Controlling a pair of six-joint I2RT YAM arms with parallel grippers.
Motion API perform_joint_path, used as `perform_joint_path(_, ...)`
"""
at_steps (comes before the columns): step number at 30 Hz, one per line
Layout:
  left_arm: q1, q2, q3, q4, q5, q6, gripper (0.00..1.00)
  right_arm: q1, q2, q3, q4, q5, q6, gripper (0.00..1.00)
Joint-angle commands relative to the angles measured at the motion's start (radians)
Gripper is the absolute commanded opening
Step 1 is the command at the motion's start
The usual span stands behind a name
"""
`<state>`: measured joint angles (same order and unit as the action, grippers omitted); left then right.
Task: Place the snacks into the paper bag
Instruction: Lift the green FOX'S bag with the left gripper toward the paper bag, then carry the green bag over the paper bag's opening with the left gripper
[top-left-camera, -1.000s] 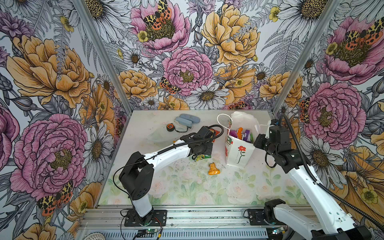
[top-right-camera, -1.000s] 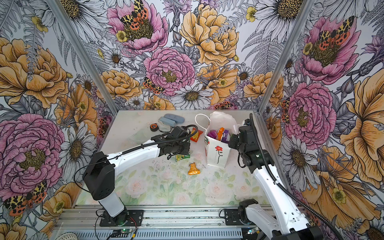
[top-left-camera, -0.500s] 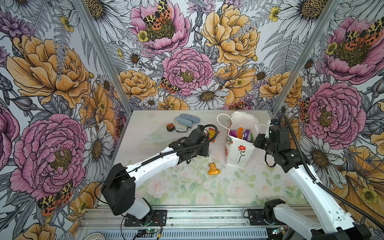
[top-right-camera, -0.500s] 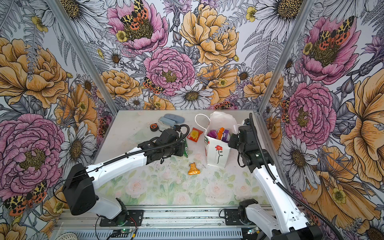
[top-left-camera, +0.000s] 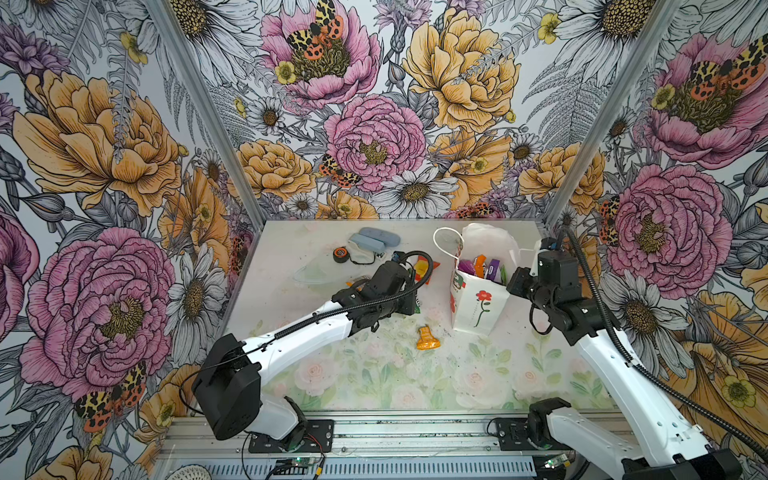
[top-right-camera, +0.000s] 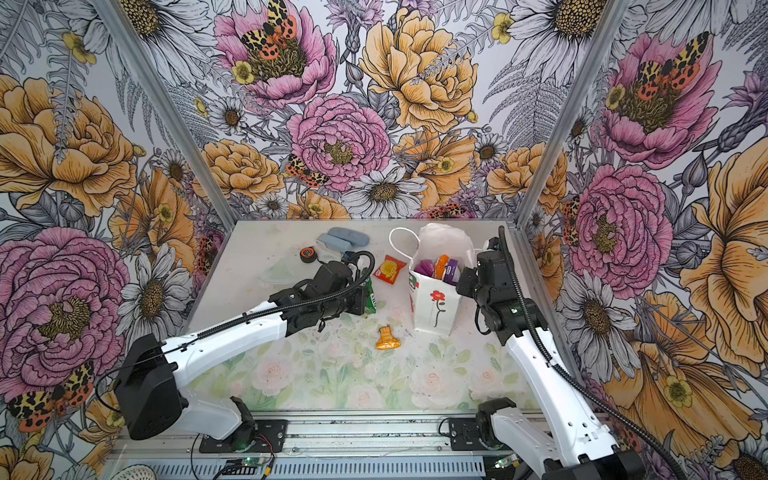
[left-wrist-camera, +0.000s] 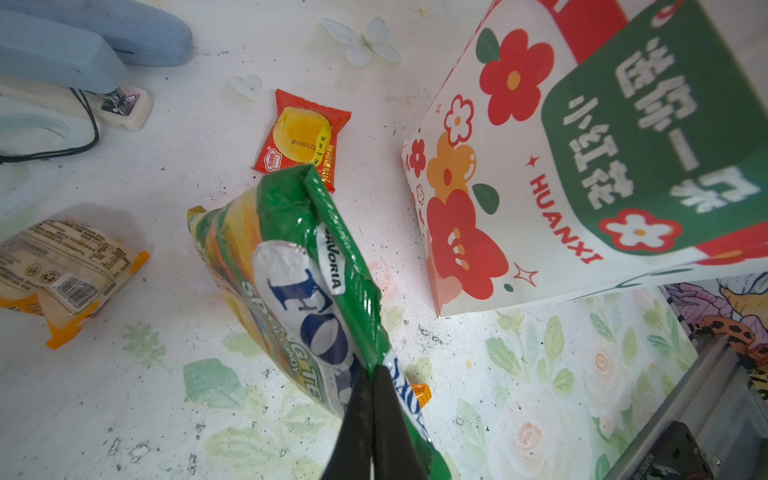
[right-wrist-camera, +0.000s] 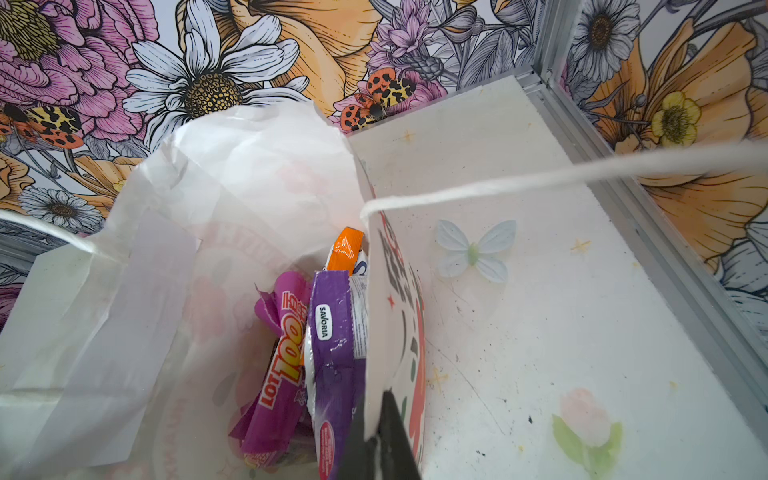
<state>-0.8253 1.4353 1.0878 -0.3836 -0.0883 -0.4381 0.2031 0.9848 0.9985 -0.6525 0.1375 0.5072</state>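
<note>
White paper bag (top-left-camera: 478, 303) stands upright, right of centre toward the back of the table (top-left-camera: 374, 386) in both top views, mouth open, snacks (top-left-camera: 482, 266) showing inside; your right gripper (top-left-camera: 510, 286) is at its right rim; your left arm (top-left-camera: 316, 328) reaches in left of the bag, green packet (top-right-camera: 369, 293) sticking out under its wrist, apart from the bag; red-yellow packet (top-right-camera: 390, 269) lies flat between them; small orange packet (top-left-camera: 427, 338) lies in front of the bag; grey-blue cases (top-left-camera: 374, 241) and tape measure (top-left-camera: 340, 254) sit at the back.

Left wrist: left gripper (left-wrist-camera: 374, 376) has its fingers pinched together on the green packet's edge; can't tell if the packet clears the table; orange-and-white packet (left-wrist-camera: 70, 270) lies off to one side; bag's printed side is near.

Right wrist: your right gripper's fingers are clamped on the top edge of the bag's side wall; purple packet (right-wrist-camera: 336, 353), pink packet (right-wrist-camera: 282, 365) and orange-topped packet (right-wrist-camera: 345, 249) stand inside against that wall; string handle (right-wrist-camera: 540, 183) runs across the view.
</note>
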Motion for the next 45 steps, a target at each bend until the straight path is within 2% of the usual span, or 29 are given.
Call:
perform_joint_path(1,-0.008,-0.051,0.001,0.068,0.007,0.012,0.00,-0.004,0.012,0.027,0.014,0.000,0.004,0.00)
perform_joint_path(8,-0.009,-0.079,0.038,0.069,0.030,0.005,0.00,-0.005,0.013,0.028,0.015,0.000,0.005,0.00)
perform_joint_path(12,-0.015,-0.081,0.118,0.059,0.064,0.010,0.00,-0.004,0.014,0.031,0.016,-0.006,0.005,0.00)
perform_joint_path(21,-0.021,-0.068,0.357,-0.019,0.058,0.095,0.00,-0.004,0.020,0.037,0.019,-0.016,0.006,0.00)
perform_joint_path(34,-0.069,0.108,0.716,-0.048,0.126,0.169,0.00,-0.005,0.023,0.033,0.027,-0.027,0.014,0.00)
perform_joint_path(45,-0.137,0.333,1.025,-0.126,0.175,0.213,0.00,-0.004,0.011,0.026,0.027,-0.030,0.012,0.00)
